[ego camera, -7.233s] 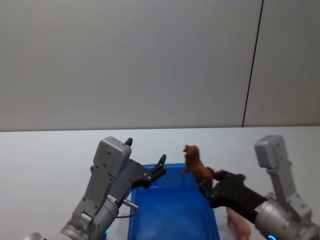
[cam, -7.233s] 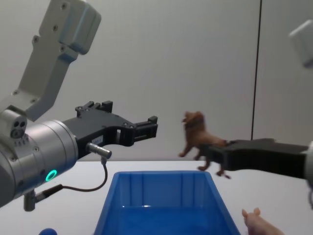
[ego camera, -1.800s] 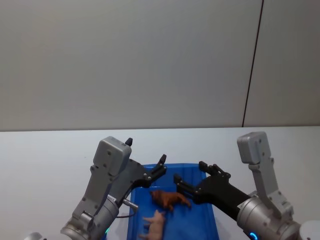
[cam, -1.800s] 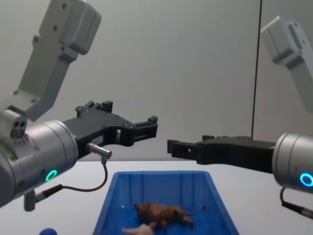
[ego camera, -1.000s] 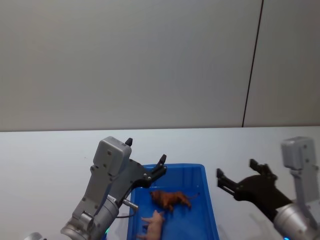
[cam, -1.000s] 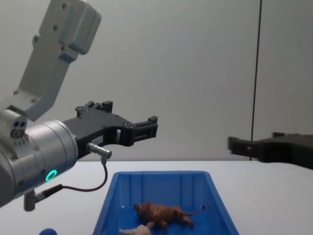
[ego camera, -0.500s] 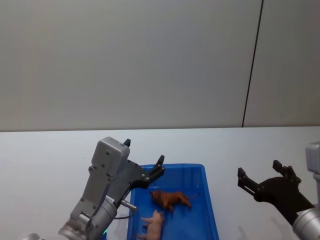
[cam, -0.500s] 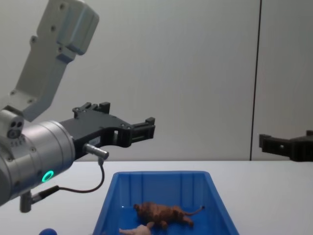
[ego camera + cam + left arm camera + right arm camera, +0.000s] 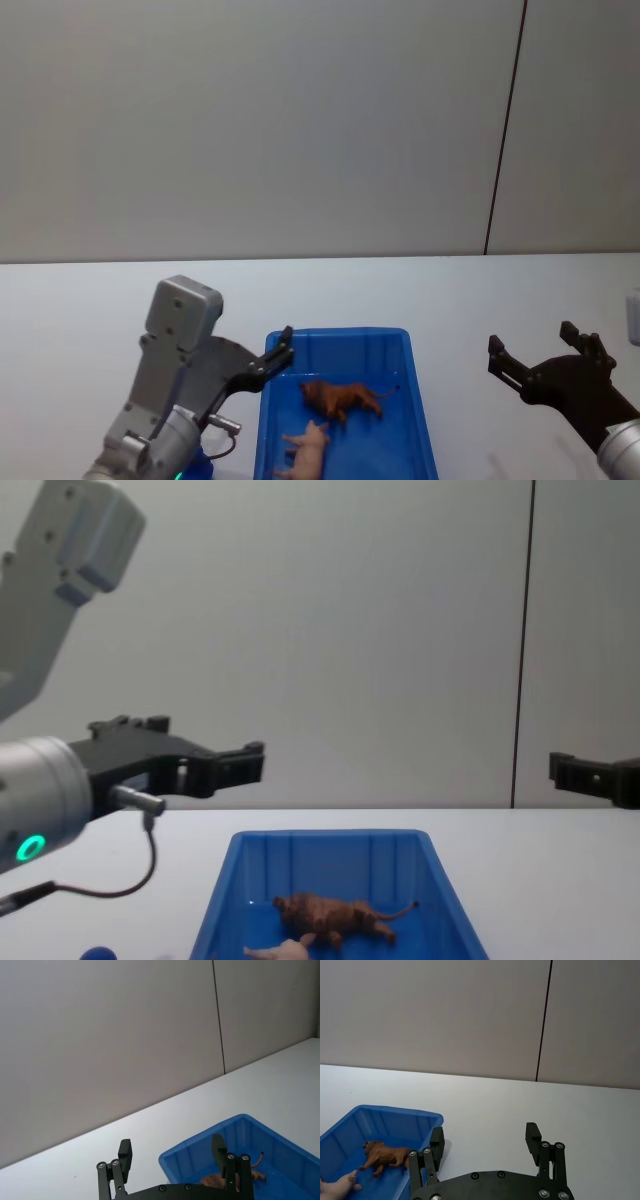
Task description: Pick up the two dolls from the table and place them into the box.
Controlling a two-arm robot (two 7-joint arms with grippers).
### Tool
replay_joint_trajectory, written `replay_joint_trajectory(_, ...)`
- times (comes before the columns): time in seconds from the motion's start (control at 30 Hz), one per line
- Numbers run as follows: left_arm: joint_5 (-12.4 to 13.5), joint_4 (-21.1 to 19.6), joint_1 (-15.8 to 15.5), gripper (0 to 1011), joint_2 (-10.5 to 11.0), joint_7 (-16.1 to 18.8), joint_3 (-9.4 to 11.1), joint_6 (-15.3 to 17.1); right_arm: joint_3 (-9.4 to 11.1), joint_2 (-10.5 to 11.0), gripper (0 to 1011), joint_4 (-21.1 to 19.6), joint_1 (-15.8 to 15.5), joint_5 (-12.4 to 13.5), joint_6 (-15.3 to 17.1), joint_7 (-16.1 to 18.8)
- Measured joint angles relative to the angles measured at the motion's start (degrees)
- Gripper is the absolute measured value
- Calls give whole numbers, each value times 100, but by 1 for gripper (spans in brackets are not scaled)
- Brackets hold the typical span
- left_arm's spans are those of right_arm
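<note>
The lion [image 9: 340, 398] and pig [image 9: 308, 448] lie in the box [image 9: 346, 346]; the left pincer [image 9: 275, 352] and right pincer [image 9: 531, 341] hover wide open, empty.

Chest view: smooth pale pink plastic pig [image 9: 283, 948] is cut by the bottom edge, head end alone showing; small round blue ball [image 9: 97, 953] is clipped there likewise; right gripper [image 9: 565, 771] runs off the right edge. Left wrist view: shaggy reddish-brown plastic lion [image 9: 209, 1179] sits partly behind the left gripper [image 9: 171, 1145], so its pose is unreadable. Head view: near end of the rectangular bright blue plastic bin [image 9: 415, 400] falls below the bottom edge.
</note>
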Motion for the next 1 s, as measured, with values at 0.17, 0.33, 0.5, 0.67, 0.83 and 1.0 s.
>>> replay_joint_trajectory(0.17, -277, -199, 144, 1002, 140, 170, -89, 307, 10, 13, 1001, -14, -15, 6, -5, -22)
replay_joint_trajectory(0.33, -577, -363, 285, 1002, 276, 333, -190, 640, 14, 20, 1001, -25, -24, 9, -8, -35)
replay_joint_trajectory(0.5, -804, -431, 371, 1001, 356, 434, -262, 897, 17, 25, 1001, -31, -31, 13, -12, -46)
replay_joint_trajectory(0.67, -1008, -425, 434, 1002, 405, 509, -325, 1147, 21, 27, 1001, -33, -35, 17, -14, -52)
replay_joint_trajectory(0.83, -1123, -327, 456, 1001, 416, 533, -370, 1328, 24, 29, 1001, -36, -37, 17, -14, -55)
replay_joint_trajectory(1.0, -1182, -224, 457, 1002, 406, 534, -392, 1443, 24, 31, 1001, -39, -39, 17, -14, -58)
